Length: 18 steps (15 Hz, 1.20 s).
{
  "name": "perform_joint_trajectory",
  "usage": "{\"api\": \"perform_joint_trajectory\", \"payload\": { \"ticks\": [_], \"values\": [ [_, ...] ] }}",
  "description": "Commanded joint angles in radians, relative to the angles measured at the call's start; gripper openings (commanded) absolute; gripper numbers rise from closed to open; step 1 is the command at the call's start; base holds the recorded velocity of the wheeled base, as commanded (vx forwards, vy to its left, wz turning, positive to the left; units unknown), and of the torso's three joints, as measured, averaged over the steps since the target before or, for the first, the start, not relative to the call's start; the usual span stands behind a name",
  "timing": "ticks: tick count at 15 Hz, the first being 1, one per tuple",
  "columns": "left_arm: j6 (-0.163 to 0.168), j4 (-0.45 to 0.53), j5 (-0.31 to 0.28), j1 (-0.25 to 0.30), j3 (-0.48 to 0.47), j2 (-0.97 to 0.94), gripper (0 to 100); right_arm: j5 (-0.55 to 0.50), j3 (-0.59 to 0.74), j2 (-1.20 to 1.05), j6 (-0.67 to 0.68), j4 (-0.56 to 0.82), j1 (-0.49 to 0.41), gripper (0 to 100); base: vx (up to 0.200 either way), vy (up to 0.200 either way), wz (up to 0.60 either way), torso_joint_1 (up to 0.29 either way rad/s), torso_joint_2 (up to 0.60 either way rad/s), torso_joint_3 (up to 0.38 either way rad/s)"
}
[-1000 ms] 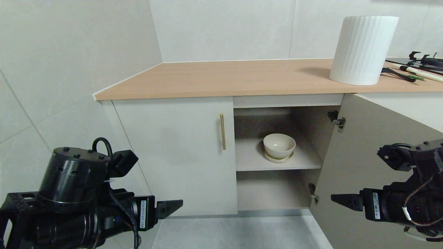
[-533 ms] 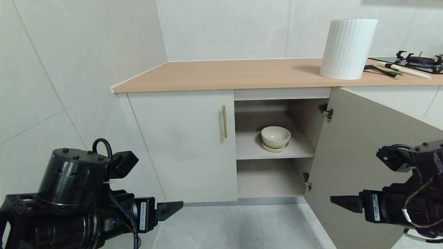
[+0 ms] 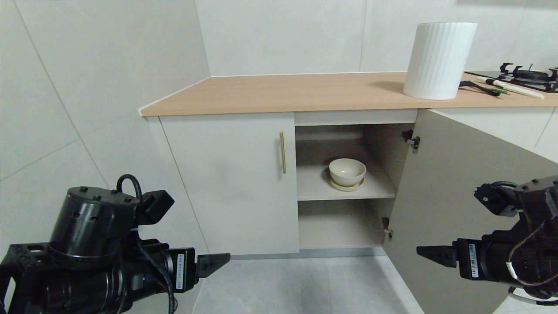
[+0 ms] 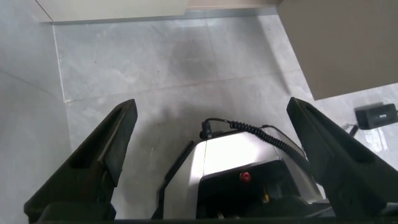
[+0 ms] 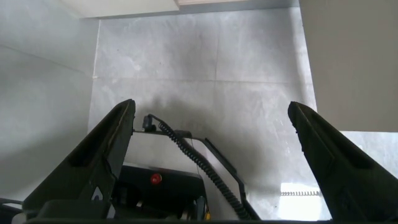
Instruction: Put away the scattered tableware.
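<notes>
A cream bowl (image 3: 347, 170) sits on a small plate (image 3: 346, 187) on the middle shelf of the open cabinet (image 3: 344, 192), upright and apart from both grippers. My left gripper (image 3: 213, 263) hangs low at the left, above the floor and in front of the closed left door, open with nothing between its fingers (image 4: 112, 149). My right gripper (image 3: 432, 254) is low at the right, in front of the open cabinet door's inner face, also open and empty. In the wrist views, the left gripper (image 4: 211, 109) and the right gripper (image 5: 211, 109) show grey floor between wide-spread fingers.
The cabinet's right door (image 3: 457, 174) stands swung out toward me. The left door (image 3: 235, 183) is closed, with a gold handle (image 3: 282, 152). On the wooden counter (image 3: 283, 93) are a white ribbed container (image 3: 438, 61), some utensils (image 3: 501, 86) and a stove burner (image 3: 529, 76).
The whole head view has shifted: the cabinet now looks farther off and lower than a second ago, so the camera moved. Both grippers keep their place and stay open.
</notes>
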Motion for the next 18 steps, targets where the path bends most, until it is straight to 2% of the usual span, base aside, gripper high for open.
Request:
{"api": "perform_joint_trajectory", "payload": {
  "ticks": [1, 5, 9, 11, 14, 17, 18],
  "values": [
    [-0.001, -0.001, 0.0, 0.0, 0.0, 0.001, 100, 0.0, 0.0, -0.001, 0.0, 0.0, 0.0, 100, 0.0, 0.0, 0.0, 0.0, 0.0, 0.0],
    [0.002, -0.001, 0.003, 0.0, 0.0, 0.001, 100, 0.0, 0.0, -0.029, -0.003, 0.021, 0.0, 100, 0.0, 0.0, 0.0, 0.0, 0.0, 0.0],
    [0.002, -0.001, 0.005, 0.0, 0.0, -0.001, 100, 0.002, -0.024, -0.133, -0.126, 0.225, 0.0, 100, 0.0, -0.2, 0.0, 0.001, 0.0, 0.001],
    [0.002, -0.001, 0.005, 0.0, 0.0, -0.001, 100, 0.002, -0.052, -0.16, -0.129, 0.305, 0.0, 100, 0.0, -0.2, 0.0, 0.015, 0.0, -0.007],
    [0.002, -0.001, 0.003, 0.0, 0.002, 0.001, 100, -0.004, -0.118, -0.207, -0.166, 0.512, -0.001, 100, 0.0, -0.2, 0.0, 0.002, 0.01, 0.005],
    [0.002, -0.001, 0.003, 0.0, 0.002, 0.001, 100, -0.023, -0.151, -0.24, -0.194, 0.641, -0.004, 100, 0.0, -0.2, 0.0, 0.002, 0.0, 0.004],
    [0.002, -0.001, 0.003, 0.0, 0.002, 0.001, 100, -0.044, -0.159, -0.243, -0.195, 0.67, -0.006, 100, 0.0, 0.0, 0.0, 0.0, 0.0, 0.0]
  ]
}}
